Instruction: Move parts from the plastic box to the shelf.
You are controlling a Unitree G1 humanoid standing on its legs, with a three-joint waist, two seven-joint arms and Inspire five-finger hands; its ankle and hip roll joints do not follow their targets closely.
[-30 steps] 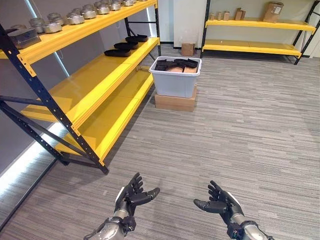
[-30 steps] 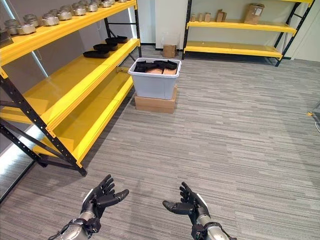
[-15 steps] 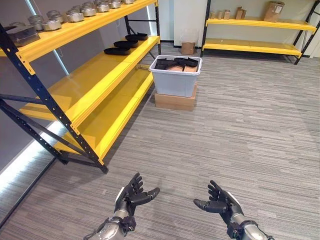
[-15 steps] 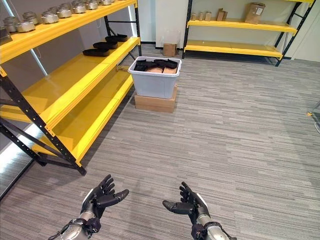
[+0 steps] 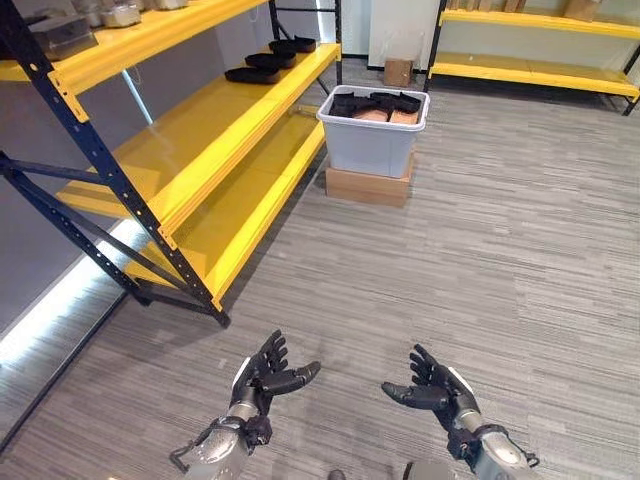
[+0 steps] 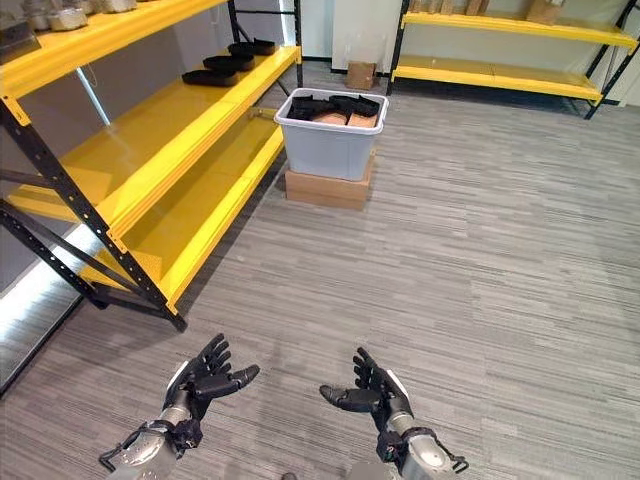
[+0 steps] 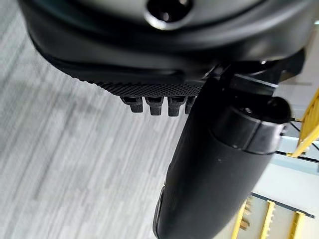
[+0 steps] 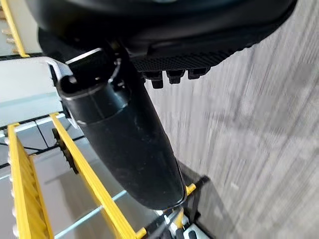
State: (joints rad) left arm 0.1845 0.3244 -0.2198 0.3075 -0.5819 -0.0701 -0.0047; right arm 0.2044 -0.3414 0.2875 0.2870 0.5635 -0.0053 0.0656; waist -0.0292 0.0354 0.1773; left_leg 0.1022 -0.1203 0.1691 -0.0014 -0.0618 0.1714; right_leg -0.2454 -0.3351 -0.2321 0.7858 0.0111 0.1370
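Both hands empty, low in frame over the grey striped carpet floor (image 5: 520,260). Left robot hand (image 5: 262,377) at bottom centre-left, fingers spread, thumb out. Right robot hand (image 5: 432,387) at bottom centre-right, same pose, palms turned toward each other, well apart. Wrist views agree: fingers straight, nothing held.

Change vs a second ago: the whole picture has shifted, so the camera moved, not the objects. The pale grey plastic box (image 5: 372,145) now sits a bit higher and larger, upper centre of frame, on its flat brown cardboard carton (image 5: 368,186). My read: the robot is walking toward it. Hands keep the same open pose.

Task parts: black flat moulded parts (image 5: 372,102) piled in the box, alongside something tan. Three more black flat parts (image 5: 268,60) already sit on the middle level of the yellow-and-black steel rack shelf (image 5: 200,150), upper left, near the box.

Judgement: the approach is under way with no grasp yet. The box is still well out of reach, so more walking comes first.
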